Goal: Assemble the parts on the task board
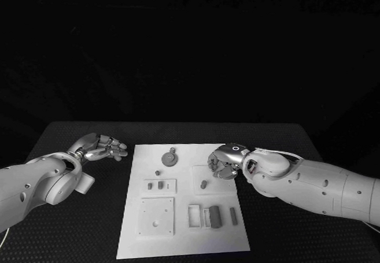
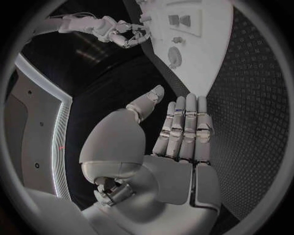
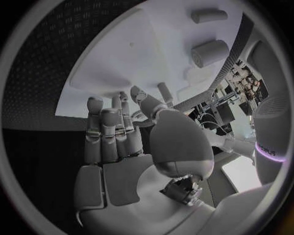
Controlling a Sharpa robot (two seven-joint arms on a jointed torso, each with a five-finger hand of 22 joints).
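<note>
A: From the head view, where does the job stand?

B: Early, I judge. The task board (image 1: 183, 218) lies mid-bench, with the grey parts (image 1: 213, 216) loose on it or standing in it. The right hand (image 1: 226, 162) hangs over the board's far right edge, fingers curled down near a small part (image 1: 203, 184); whether it pinches anything I cannot tell. The left hand (image 1: 100, 147) sits off the board's left side above the bench (image 1: 81, 133), fingers apart, holding nothing.

A: And the left wrist view?

B: The left hand (image 2: 178, 134) is flat, fingers straight and side by side, nothing in it; the board lies beyond.

A: The right wrist view?

B: The right hand's (image 3: 122, 142) fingers reach toward the board, tips in view beside the thumb. Next, I think, it must close cleanly on one part.
</note>
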